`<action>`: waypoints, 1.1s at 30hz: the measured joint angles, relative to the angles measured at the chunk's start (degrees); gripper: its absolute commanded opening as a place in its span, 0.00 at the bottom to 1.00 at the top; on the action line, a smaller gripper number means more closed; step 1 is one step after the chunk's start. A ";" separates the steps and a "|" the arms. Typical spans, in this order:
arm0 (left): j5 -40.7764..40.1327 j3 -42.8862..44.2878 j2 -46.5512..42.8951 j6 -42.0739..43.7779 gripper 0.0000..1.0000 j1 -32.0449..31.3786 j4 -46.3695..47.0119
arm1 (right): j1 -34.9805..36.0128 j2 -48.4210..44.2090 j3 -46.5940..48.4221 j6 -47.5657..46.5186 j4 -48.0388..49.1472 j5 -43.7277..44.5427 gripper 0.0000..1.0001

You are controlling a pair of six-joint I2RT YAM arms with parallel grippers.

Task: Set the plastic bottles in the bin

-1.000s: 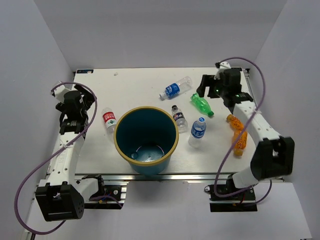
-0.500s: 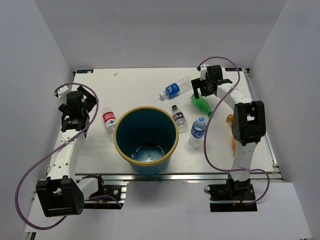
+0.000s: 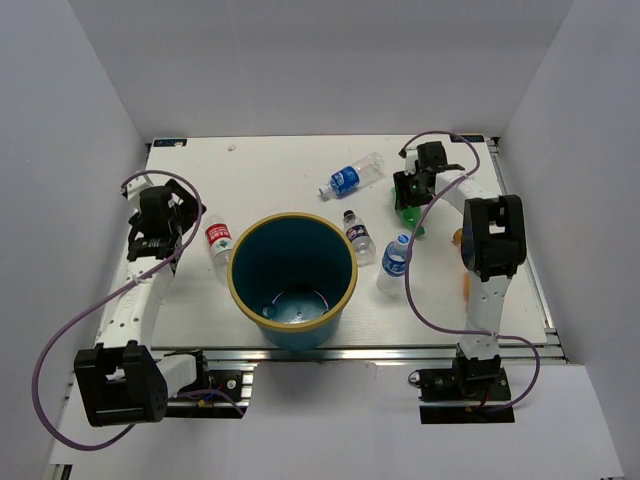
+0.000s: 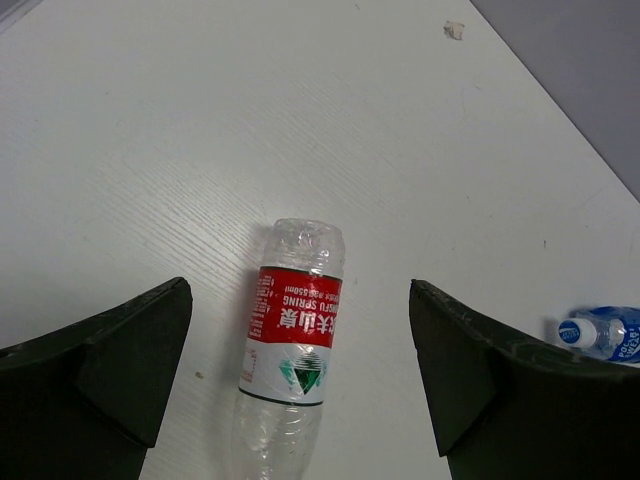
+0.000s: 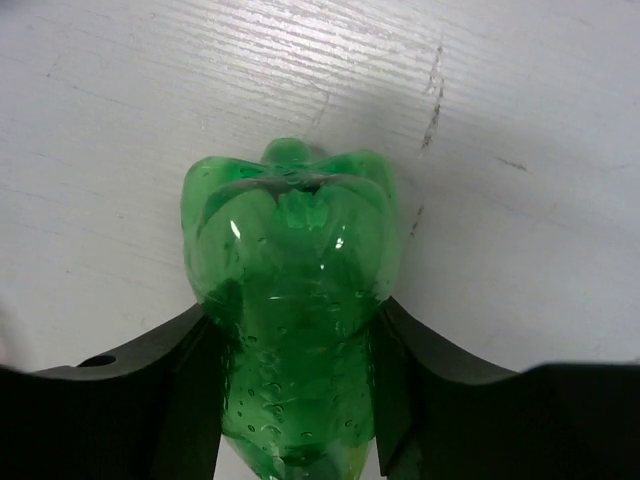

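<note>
Between my right jaws sits the green bottle (image 5: 290,300), gripped at both sides on the counter (image 5: 520,150); I should lift it level before heading for the bin (image 3: 232,272). My left jaws stand open high above the table, short of the red-labelled bottle (image 4: 292,345).

A robotics lab test cell: a white wood-grain tabletop (image 3: 280,170) boxed in by plain pale panel walls (image 3: 320,60), with a white-and-black left robot arm (image 3: 140,300) and a matching right robot arm (image 3: 487,300) mounted on a silver metal rail (image 3: 390,353), trailing purple cables (image 3: 35,385).

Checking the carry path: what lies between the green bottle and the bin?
In the top view, the small dark-labelled bottle lies between them.
</note>
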 measured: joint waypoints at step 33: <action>20.17 -6.40 18.34 -2.16 0.98 -0.24 7.74 | 41.72 -27.76 18.34 -20.33 -29.70 -33.94 0.89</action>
